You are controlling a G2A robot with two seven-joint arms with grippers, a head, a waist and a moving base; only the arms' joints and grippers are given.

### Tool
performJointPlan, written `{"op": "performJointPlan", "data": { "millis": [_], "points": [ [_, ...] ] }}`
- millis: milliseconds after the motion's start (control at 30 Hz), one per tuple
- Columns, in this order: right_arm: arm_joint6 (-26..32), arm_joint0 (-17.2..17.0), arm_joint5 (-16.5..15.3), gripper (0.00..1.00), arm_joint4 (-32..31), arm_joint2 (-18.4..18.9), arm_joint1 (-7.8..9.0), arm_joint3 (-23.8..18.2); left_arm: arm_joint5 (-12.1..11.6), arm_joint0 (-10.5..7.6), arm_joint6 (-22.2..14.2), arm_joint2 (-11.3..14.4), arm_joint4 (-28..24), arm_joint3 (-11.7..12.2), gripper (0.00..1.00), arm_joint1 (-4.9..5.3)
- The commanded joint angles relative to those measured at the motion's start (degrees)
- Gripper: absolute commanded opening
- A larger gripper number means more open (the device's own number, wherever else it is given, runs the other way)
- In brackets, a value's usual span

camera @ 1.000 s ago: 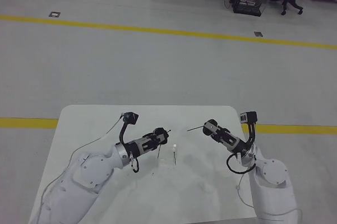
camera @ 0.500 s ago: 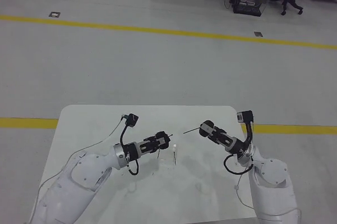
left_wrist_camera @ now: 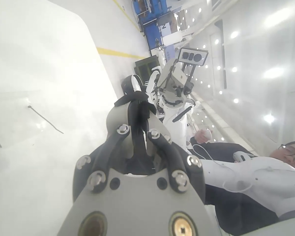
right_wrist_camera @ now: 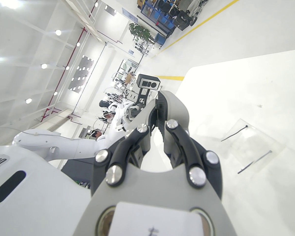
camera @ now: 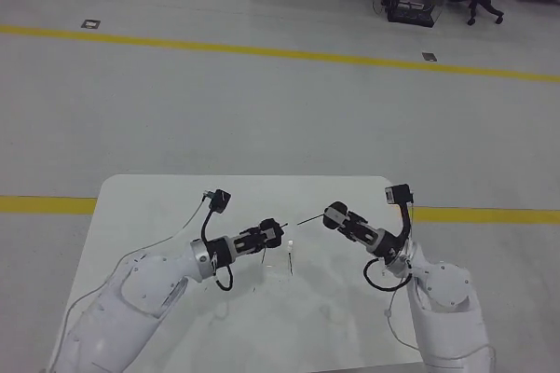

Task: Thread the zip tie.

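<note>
The white table (camera: pixel 149 214) carries the work near its middle. Both arms are held above the surface there, I judge so that the two ends can meet in free air rather than scrape the top. The left gripper (camera: pixel 272 227) sits at 9 o'clock from the right gripper (camera: pixel 333 215). They face nose to nose and near each other, which looks like the line-up for feeding tail into head. The right gripper's fingers are clamped on the zip tie (camera: pixel 310 220), a thin, straight black strand jutting toward 9 o'clock, its tip just short of the left gripper. The left one is pinched closed on a short dark stub (camera: pixel 280 223), possibly the tie's head, though it is too small to tell. Spare ties (camera: pixel 288 262) lie on the table at 6 o'clock from the gap.
</note>
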Motion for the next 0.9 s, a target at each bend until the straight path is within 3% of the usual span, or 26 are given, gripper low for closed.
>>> {"op": "performJointPlan", "data": {
  "millis": [0,300,400,867],
  "points": [
    [0.0,0.0,0.0,0.0,0.01,0.0,0.0,0.0,0.11,0.09,0.52,0.21,0.09,-0.04,0.0,-0.01],
    [-2.37,0.07,0.27,0.0,-3.91,-1.87,0.33,-0.76,0.78,-0.49,1.57,1.33,2.67,-0.86,0.0,0.38],
    [-2.78,0.08,0.3,0.0,-4.14,-2.01,0.43,-0.83,0.36,-0.69,2.16,1.82,6.56,-1.63,0.0,0.65],
    [-4.82,-0.48,0.0,0.0,-7.56,-2.93,0.78,-1.84,0.8,-0.8,3.22,2.63,7.5,-2.04,0.0,0.95]
  ]
}}
